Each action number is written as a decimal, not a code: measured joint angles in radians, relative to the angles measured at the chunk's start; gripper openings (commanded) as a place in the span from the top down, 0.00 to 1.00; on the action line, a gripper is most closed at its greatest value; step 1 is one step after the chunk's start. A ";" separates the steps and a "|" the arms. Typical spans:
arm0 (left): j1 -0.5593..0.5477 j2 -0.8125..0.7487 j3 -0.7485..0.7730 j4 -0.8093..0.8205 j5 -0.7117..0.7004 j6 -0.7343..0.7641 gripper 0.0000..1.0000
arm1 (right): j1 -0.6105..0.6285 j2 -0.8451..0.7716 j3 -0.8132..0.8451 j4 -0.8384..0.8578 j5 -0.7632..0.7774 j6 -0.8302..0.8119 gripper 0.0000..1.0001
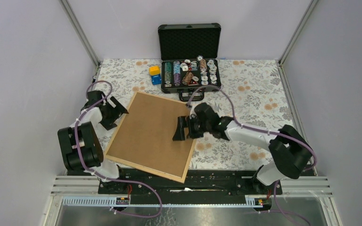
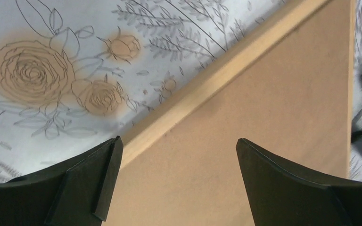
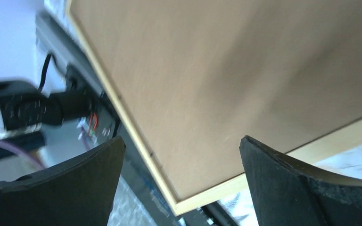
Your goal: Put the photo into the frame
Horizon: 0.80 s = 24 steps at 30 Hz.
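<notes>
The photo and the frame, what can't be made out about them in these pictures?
photo: in no view; whether it lies under the backing board cannot be told.
frame, front side: hidden in all views, turned to the table beneath the board.
frame, edge to the right of the near corner: right wrist view, smeared by motion blur.

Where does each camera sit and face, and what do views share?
Top external: above and behind the bases, looking down on the brown board; both arms show.
Left wrist: looks down at the frame edge and floral cloth; left jaws open.
Right wrist: looks at the board's near corner; right jaws open.
All share the board.
</notes>
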 measured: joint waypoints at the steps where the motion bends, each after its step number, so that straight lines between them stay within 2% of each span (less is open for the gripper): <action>1: -0.010 -0.016 0.005 -0.020 -0.013 0.018 0.01 | -0.022 -0.013 0.038 -0.053 0.027 -0.038 0.00; 7: -0.116 -0.193 0.018 -0.092 -0.047 0.088 0.01 | -0.188 0.001 0.261 -0.270 0.215 -0.216 0.00; 11: -0.140 -0.206 0.061 -0.114 -0.032 0.108 0.01 | -0.243 0.082 0.363 -0.334 0.285 -0.279 0.00; 15: -0.136 -0.117 0.159 -0.114 -0.002 0.100 0.01 | -0.286 0.180 0.428 -0.349 0.275 -0.313 0.00; 24: -0.127 0.245 0.323 -0.061 0.068 0.078 0.04 | -0.319 0.354 0.528 -0.319 0.219 -0.347 0.00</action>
